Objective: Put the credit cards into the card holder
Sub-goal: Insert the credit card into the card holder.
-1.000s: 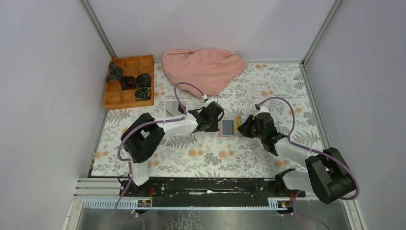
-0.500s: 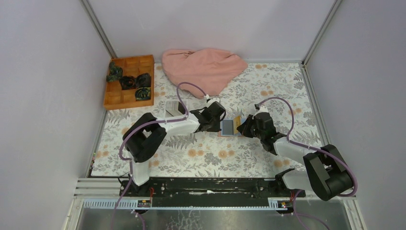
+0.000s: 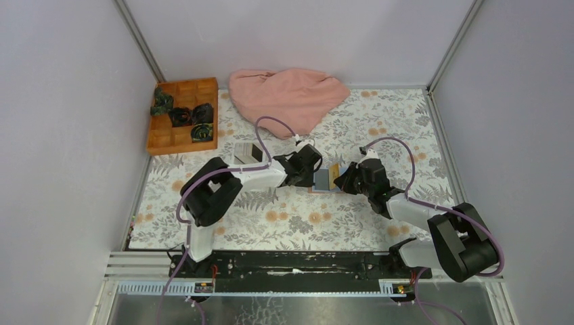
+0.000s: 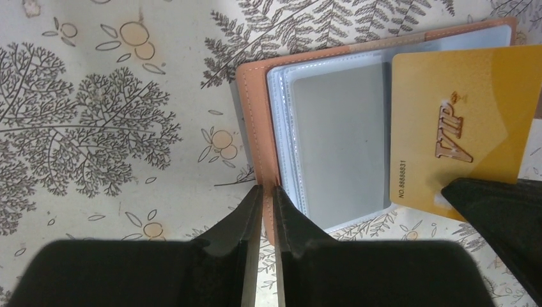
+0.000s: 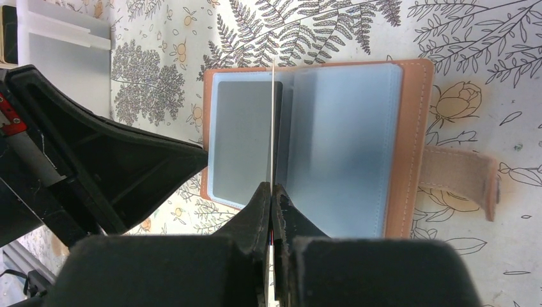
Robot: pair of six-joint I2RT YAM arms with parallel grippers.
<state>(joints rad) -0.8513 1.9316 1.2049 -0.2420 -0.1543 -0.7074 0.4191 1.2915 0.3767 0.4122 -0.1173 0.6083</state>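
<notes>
- the small reddish-brown leather-like folding card holder [image 3: 325, 179] is found lying open on the floral-patterned table cover [image 3: 304, 223], at mid-table between the two arms.
- clear plastic sleeves [image 4: 332, 134] are exposed inside the card holder; a tan closure strap [image 5: 460, 176] is seen lying flat on the side away from the left gripper.
- the left gripper [image 4: 268, 188] is closed onto the stitched edge of the card holder's cover, with the leather clamped between its fingers.
- the right gripper [image 5: 272, 187] is closed on a thin gold card [image 4: 460, 121] printed with "vip" and a number.
- the gold card is held on edge over the open sleeves, near the middle of the card holder; in the right wrist view only its thin edge is seen.
- whether the gold card has entered a sleeve cannot be told.
- a white shallow tray [image 5: 64, 35] is located just beyond the left gripper.
- an orange wooden compartment box [image 3: 183, 115] and a crumpled pink cloth [image 3: 288, 98] are located at the far side of the table, well apart from the card holder.
</notes>
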